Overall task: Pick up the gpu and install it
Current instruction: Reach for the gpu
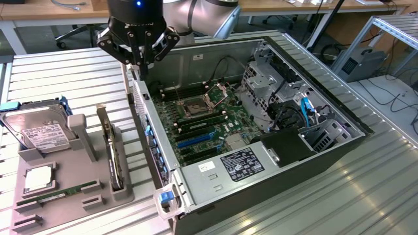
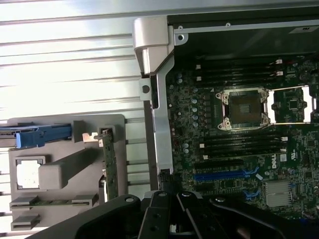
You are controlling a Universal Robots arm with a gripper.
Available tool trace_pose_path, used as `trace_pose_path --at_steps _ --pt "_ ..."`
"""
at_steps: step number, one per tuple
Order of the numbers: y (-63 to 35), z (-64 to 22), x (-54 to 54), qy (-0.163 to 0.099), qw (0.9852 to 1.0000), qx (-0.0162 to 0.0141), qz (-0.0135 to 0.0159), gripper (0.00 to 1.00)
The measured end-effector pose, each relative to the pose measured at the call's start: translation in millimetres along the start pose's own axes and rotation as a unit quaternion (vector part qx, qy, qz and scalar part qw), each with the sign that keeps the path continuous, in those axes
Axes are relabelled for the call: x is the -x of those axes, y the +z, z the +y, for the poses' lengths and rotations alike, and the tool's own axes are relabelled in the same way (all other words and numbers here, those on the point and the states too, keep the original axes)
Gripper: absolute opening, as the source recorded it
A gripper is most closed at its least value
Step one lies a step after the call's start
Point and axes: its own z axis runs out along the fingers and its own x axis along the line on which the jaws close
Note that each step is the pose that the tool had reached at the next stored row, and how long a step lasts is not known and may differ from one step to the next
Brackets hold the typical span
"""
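Note:
The gpu [image 1: 115, 156] stands on edge in a slot of the grey holder tray [image 1: 72, 208] on the exterior view's left. It is a thin dark card with a metal bracket at its far end. In the wrist view the gpu [image 2: 110, 169] appears edge-on beside the case wall. My gripper [image 1: 138, 64] hangs above the far end of the case's near side wall, well above and behind the gpu. Its fingers are shut with nothing between them. In the wrist view the gripper [image 2: 172, 211] sits over the case wall's edge.
The open computer case [image 1: 313, 161] lies on the slatted metal table, its motherboard [image 1: 202, 122] with blue slots [image 2: 224, 175] exposed. The tray also holds a hard drive [image 1: 38, 131], a processor chip [image 1: 39, 178] and a green memory stick [image 1: 58, 193].

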Motion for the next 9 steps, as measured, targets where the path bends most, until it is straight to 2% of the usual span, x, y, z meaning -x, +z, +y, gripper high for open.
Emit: trace_pose_path --at_steps 9 --pt "-0.1 -0.2 -3.1 0.0 1.0 -0.0001 0.0 0.11"
